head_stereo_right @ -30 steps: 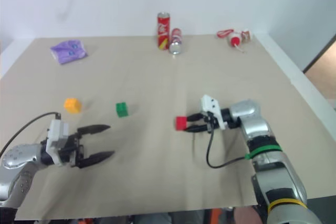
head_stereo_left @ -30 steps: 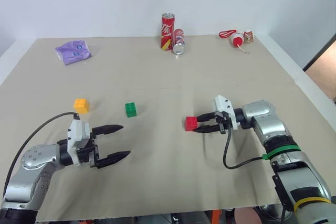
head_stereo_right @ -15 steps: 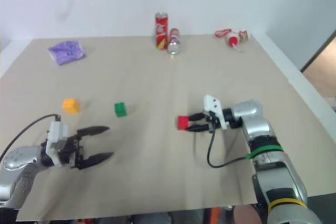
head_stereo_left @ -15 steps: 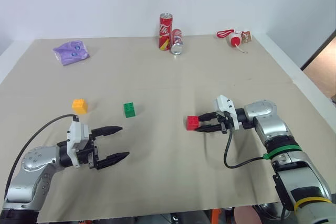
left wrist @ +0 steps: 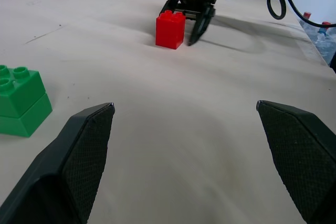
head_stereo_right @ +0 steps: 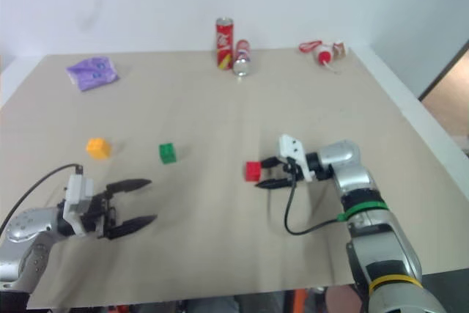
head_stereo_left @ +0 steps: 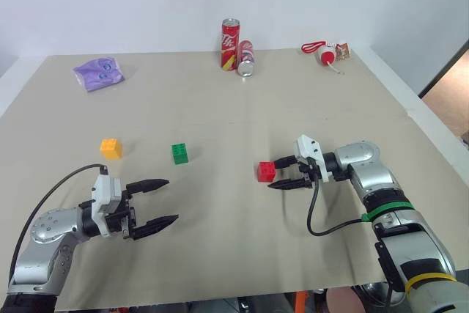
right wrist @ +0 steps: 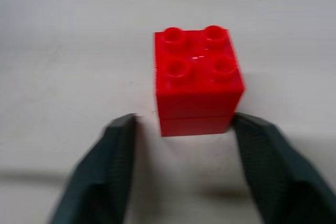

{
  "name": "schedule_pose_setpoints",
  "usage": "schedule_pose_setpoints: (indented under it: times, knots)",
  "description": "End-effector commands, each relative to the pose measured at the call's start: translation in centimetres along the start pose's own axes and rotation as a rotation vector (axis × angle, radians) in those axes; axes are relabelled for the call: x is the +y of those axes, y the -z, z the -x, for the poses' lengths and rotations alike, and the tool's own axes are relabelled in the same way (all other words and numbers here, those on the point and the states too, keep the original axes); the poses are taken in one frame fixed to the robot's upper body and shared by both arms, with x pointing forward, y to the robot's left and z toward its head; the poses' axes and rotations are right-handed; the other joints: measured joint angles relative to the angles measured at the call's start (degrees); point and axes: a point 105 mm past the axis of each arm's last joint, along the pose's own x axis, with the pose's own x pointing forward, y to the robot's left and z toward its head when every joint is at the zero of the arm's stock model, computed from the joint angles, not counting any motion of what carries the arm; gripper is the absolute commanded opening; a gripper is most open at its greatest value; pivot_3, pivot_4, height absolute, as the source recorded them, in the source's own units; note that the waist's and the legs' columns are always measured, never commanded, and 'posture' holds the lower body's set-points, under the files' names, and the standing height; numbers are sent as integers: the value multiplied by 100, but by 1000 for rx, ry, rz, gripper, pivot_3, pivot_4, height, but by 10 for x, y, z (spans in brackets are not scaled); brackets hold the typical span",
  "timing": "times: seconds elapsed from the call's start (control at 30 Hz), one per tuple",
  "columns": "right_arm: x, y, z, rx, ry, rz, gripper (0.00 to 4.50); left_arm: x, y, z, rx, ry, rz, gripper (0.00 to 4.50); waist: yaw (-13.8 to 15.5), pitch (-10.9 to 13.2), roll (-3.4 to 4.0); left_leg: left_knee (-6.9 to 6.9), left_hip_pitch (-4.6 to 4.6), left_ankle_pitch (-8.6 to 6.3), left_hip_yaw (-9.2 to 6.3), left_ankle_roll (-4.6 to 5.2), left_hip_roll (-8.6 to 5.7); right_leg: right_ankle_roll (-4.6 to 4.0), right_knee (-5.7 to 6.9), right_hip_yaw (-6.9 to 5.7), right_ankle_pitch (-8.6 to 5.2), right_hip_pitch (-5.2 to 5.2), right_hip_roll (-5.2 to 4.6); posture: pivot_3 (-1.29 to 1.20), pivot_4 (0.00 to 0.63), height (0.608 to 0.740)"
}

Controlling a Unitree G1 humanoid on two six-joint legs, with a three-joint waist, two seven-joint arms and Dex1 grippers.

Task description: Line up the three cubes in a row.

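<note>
On the table (head_stereo_left: 220,254): three cubes sit apart; no row yet (my read).
Red cube (head_stereo_left: 266,171): right of centre, resting flat on the table, studs up.
Right pincer (head_stereo_left: 281,174): fingers parted w/ the red cube just ahead of the tips; the right wrist view shows a gap between the cube's side and one finger, while the other looks at or nearly at its corner, so not gripped.
Green cube (head_stereo_left: 180,153): left of the red one, well apart from it, a bit farther back on the table.
Orange-yellow cube (head_stereo_left: 111,148): left of the green one, about level w/ it.
Left pincer (head_stereo_left: 161,201): spread wide, holding nothing, hovering near the table's front edge, nearer the camera than the green cube.
Row status: green and orange-yellow roughly share a line; red sits slightly nearer the front, so the row looks a little bent (judgement only).
Risk 1: a finger dragging past the red cube on pulling away could knock or twist it off line.
Risk 2: left pincer reaching for green from low down may shove it rather than grasp, widening the gaps.
Clutter: cans (head_stereo_left: 237,47) and purple bag (head_stereo_left: 100,73) at the far edge, well apart from the cubes (little threat there).
</note>
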Motion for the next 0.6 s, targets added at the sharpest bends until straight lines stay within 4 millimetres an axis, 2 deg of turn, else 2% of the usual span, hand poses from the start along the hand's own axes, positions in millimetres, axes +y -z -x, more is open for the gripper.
schedule_pose_setpoints:
  times: [0.03, 0.23, 0.37, 0.47, 0.6]
  knots:
    - [-9, -5, 7, 13, 30, 9, 4124, 2, -4, 0, -8, -9, -27, 4500, -5, 0, 0, 2, 4, 0, 5, 1, 0, 1, 0, 4, 8, 0, 0, 0, 150, 740]
    - [-7, -4, 30, 71, -1, -1, 4124, 11, -6, 0, -12, -56, -12, 4500, 9, 1, 2, 21, 2, 14, 10, 23, -15, 7, 0, 10, 28, 0, -15, 0, 150, 740]
    - [-20, -15, 55, 109, 59, 47, 4124, 29, -10, -1, -25, -163, -5, 4500, 36, 4, 7, 24, -12, 14, 19, 23, -19, 8, -1, 11, 28, -6, -20, 0, 150, 740]
    - [-37, -41, 69, 42, 142, 85, 4124, 41, -13, -1, -43, -234, -3, 4500, 18, 4, 6, 10, -18, 12, 30, 22, -15, 4, -3, 16, 21, -17, -18, 0, 150, 740]
    - [-49, -83, 79, -125, 184, 98, 4124, 45, -12, -4, -24, -247, -19, 4500, 9, 4, 6, -28, -14, 12, 37, 22, -12, 2, -3, 24, 19, -30, -14, 0, 150, 740]
